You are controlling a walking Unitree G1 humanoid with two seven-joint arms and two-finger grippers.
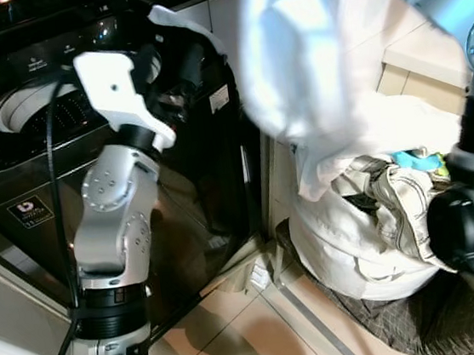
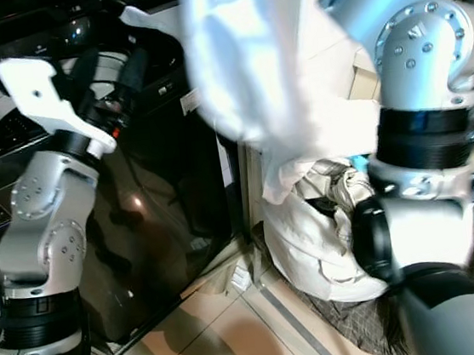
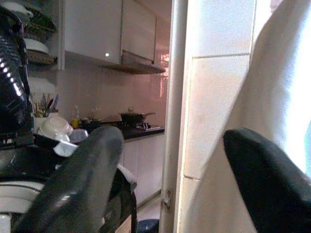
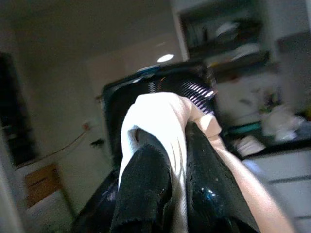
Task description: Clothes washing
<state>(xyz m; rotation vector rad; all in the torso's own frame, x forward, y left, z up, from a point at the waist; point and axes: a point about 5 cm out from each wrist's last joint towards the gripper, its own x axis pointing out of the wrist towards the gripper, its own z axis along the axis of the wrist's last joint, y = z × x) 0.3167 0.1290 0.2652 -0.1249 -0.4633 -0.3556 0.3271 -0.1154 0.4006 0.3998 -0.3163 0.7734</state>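
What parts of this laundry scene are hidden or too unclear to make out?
- Washing machine drum: in the left eye view the left arm blocks much of the opening, so its contents cannot be told.
- White garment: blurred, its top cut off by the frame edge; the kind of clothing is unclear.
- Laundry bag: the hanging garment and right arm cover part of it.
- Right gripper: cloth hides its fingertips.

White garment (image 1: 290, 43), black washing machine (image 1: 22, 168)
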